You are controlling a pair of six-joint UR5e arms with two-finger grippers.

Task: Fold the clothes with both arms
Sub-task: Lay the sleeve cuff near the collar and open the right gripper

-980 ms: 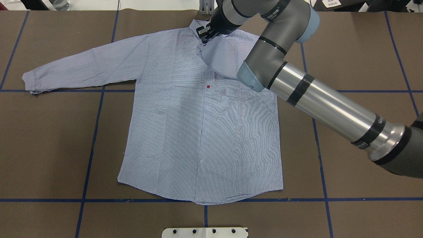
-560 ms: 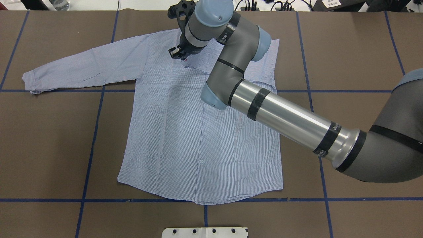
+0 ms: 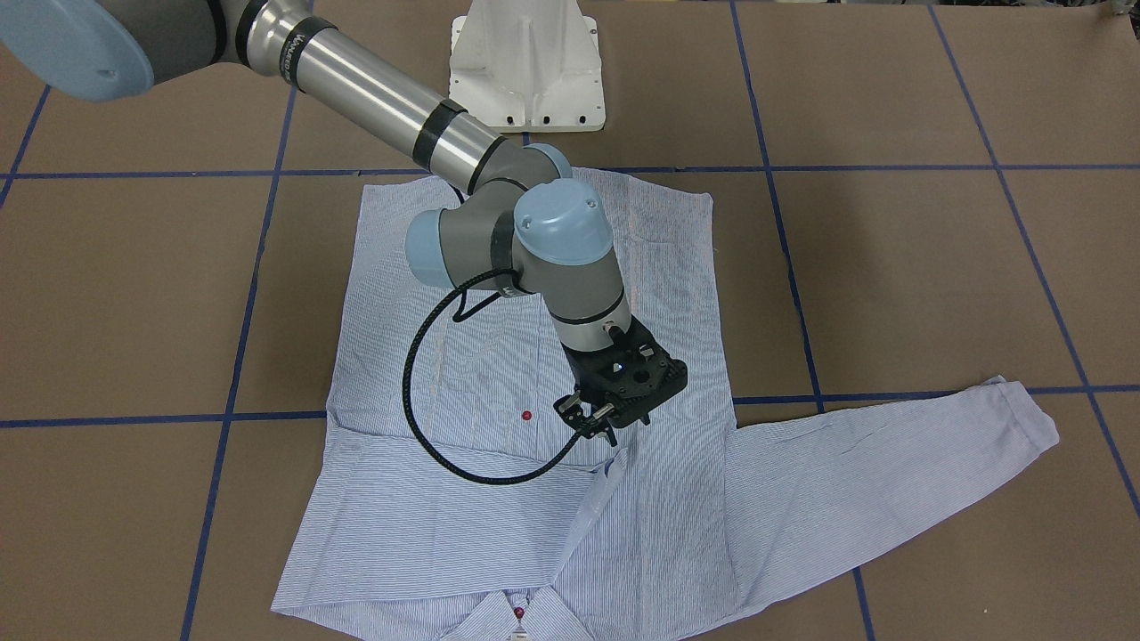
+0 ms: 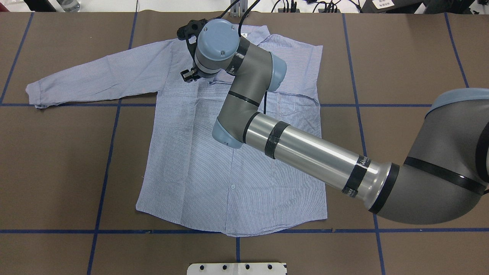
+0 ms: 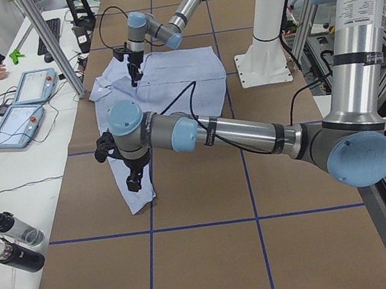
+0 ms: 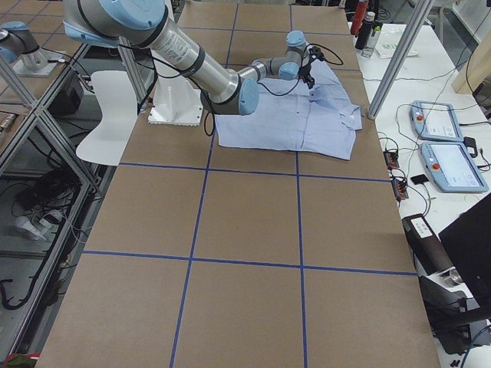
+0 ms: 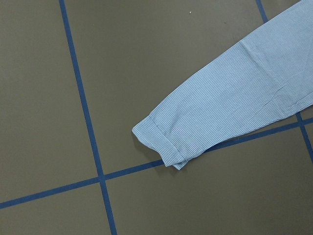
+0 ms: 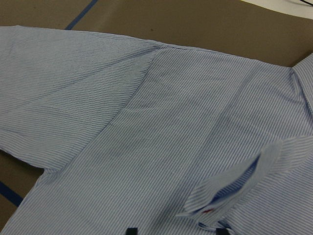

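Shirt (image 4: pixel 191 172) looks soft, light. Pinch stiffer cuff (image 7: pixel 161 142) below left end effector (image 5: pixel 133 182), aperture can't tell. Right end effector (image 3: pixel 592 420) parted, empty.

The right arm (image 4: pixel 305 149) slants over the shirt (image 4: pixel 191 164) toward its collar, while open table (image 4: pixel 57 164) flanks the outstretched sleeve (image 4: pixel 99 78).

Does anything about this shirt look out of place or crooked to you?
Nothing damaged, but the shirt looks lopsided: one sleeve is folded across the chest while the other sleeve lies stretched out on the table. The folded sleeve's cuff curls up instead of lying flat.
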